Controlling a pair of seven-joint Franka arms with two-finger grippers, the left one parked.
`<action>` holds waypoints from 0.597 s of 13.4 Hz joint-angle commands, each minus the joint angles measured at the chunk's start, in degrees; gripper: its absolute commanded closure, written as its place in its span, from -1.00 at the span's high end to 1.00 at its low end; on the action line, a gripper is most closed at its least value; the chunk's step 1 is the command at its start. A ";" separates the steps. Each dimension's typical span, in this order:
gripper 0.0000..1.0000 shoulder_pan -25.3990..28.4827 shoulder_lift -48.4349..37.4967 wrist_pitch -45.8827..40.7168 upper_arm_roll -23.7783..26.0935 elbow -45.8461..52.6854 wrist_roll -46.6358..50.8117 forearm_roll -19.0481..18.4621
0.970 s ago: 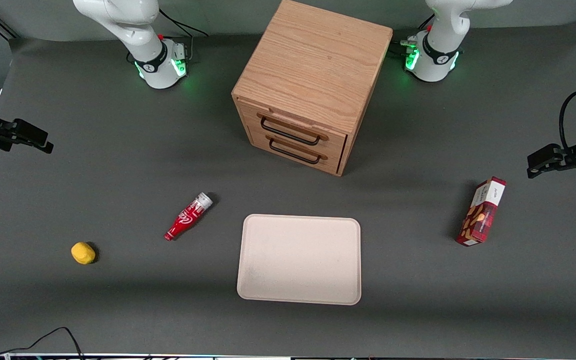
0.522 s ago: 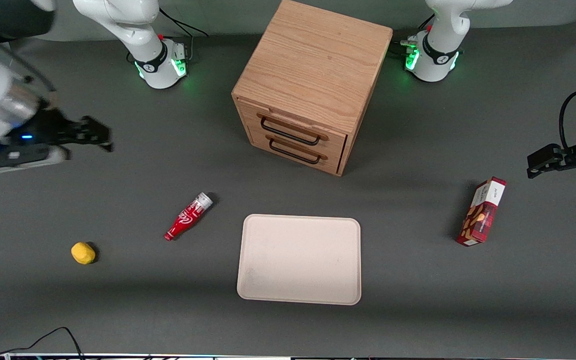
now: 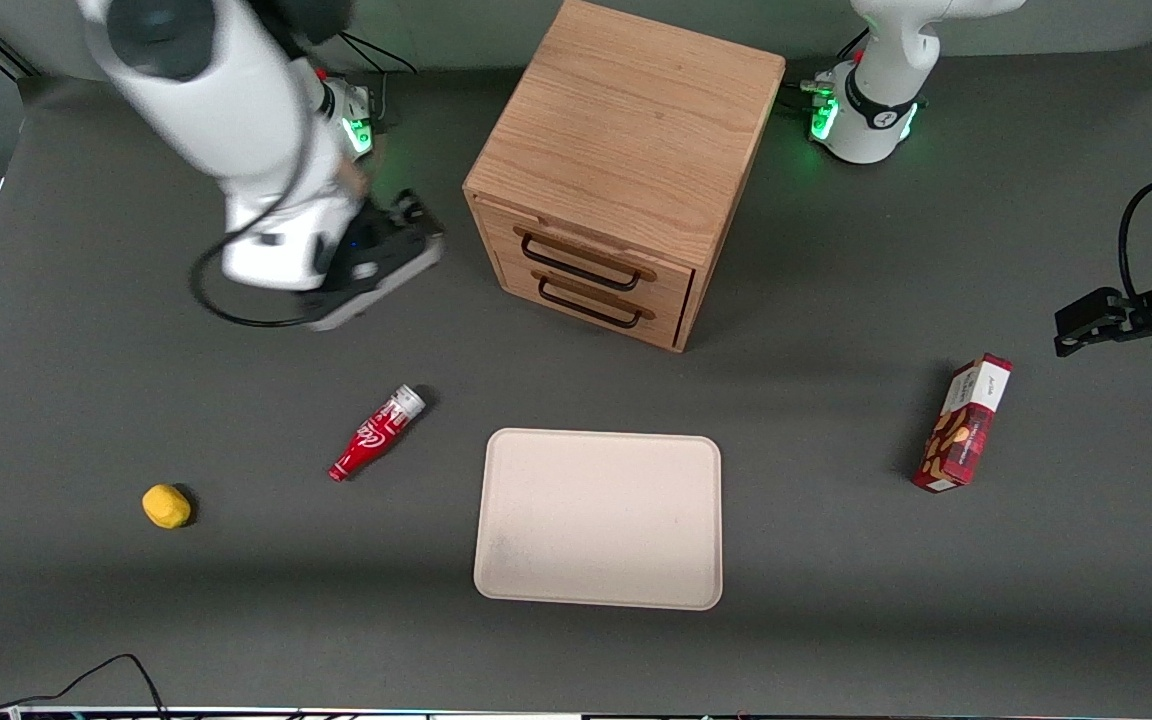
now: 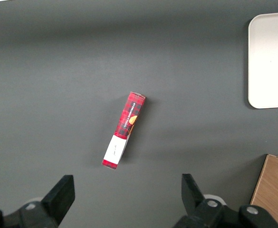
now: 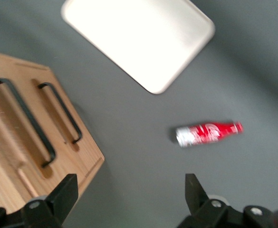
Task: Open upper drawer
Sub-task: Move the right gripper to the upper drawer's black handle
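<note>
Oak, stiff and likely smooth-sliding, the upper drawer (image 3: 586, 262) sat closed just under the cabinet (image 3: 626, 130) top. Its handle (image 3: 579, 266), a thin rigid wire, looked the only sound hold, best taken mid-span. The gripper (image 3: 406, 225) hovered beside the cabinet, jaws spread apart and empty.
</note>
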 commanded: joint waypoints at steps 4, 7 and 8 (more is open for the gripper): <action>1.00 5.84 10.22 6.69 4.18 2.49 -5.02 -4.06; 1.00 7.24 12.69 8.45 4.10 0.99 -8.11 -4.84; 1.00 8.03 13.82 8.72 4.18 0.82 -8.20 -7.02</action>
